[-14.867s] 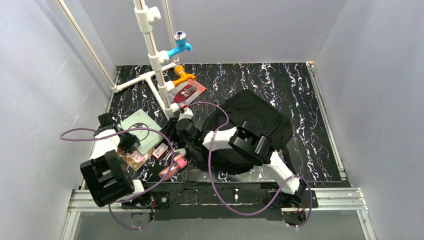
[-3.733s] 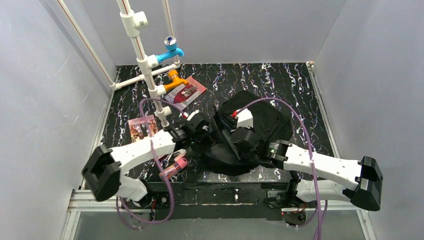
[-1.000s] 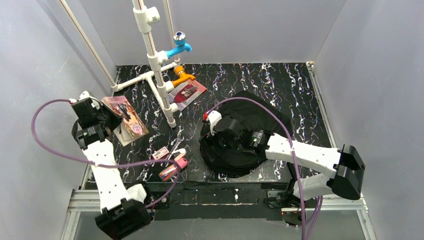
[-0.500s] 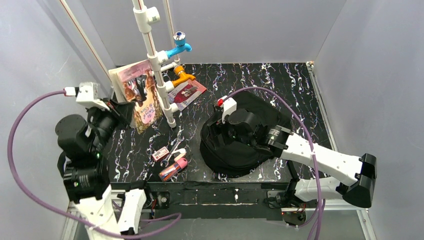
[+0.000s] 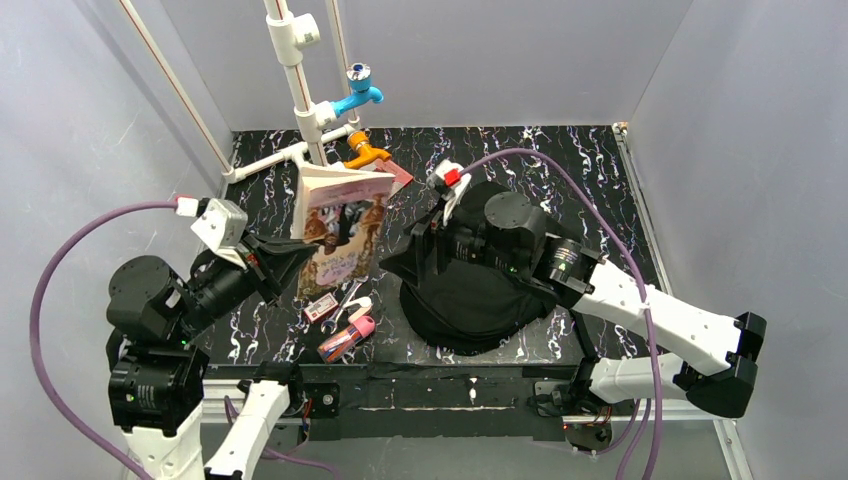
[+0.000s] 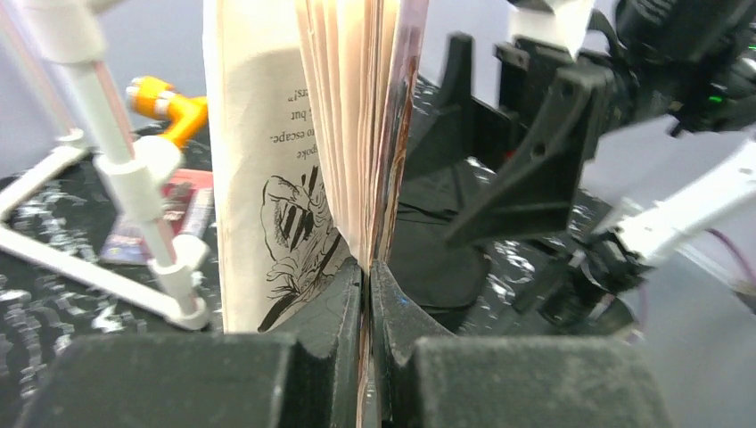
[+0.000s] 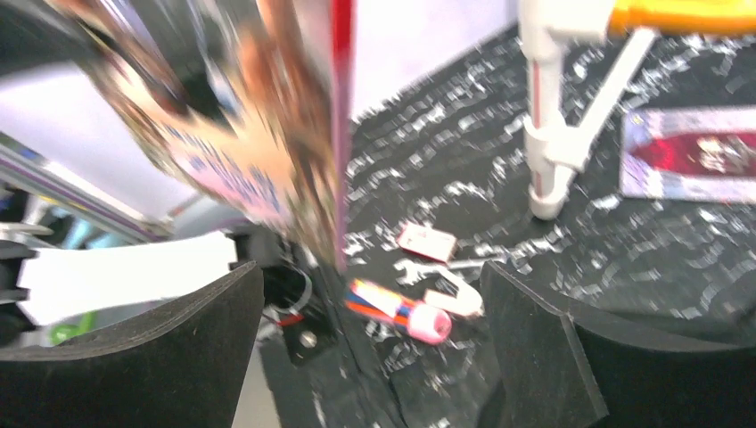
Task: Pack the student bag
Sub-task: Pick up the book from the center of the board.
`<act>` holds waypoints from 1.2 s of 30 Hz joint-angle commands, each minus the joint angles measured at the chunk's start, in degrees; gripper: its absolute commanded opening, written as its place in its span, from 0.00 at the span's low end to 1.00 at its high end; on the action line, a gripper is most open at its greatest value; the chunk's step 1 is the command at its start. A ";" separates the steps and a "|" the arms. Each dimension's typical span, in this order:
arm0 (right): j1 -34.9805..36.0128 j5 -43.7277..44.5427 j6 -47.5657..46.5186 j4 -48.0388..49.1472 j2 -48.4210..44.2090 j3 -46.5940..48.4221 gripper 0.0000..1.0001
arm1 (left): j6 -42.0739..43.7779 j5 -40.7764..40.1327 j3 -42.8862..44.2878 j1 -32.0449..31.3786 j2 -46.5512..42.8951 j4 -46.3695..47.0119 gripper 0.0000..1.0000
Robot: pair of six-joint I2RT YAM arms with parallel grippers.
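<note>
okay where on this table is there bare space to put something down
Bare table: the far right stretch behind and right of the student bag, and the left strip near the white pipe frame. Crowded: the near middle, where small items lie beside the bag under the held book.

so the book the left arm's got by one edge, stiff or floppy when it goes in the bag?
Probably floppy: the book is a paperback, its pages fanning apart above the left gripper, whose jaws pinch only one side edge. It may sag or splay open on the way. The student bag looks soft, so its mouth likely won't guide it.
</note>
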 commanded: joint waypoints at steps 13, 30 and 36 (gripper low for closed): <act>-10.40 -24.95 32.00 46.37 -4.06 -13.84 0.01 | -16.87 20.02 -8.32 -0.30 9.70 6.16 0.00; -11.89 34.39 40.81 13.87 -27.54 -23.34 0.01 | -63.85 -2.48 -44.28 -0.71 -2.21 37.35 0.77; -17.34 21.80 59.11 25.55 -24.51 -30.12 0.01 | -70.67 -9.38 -48.62 -16.19 -0.84 60.78 0.98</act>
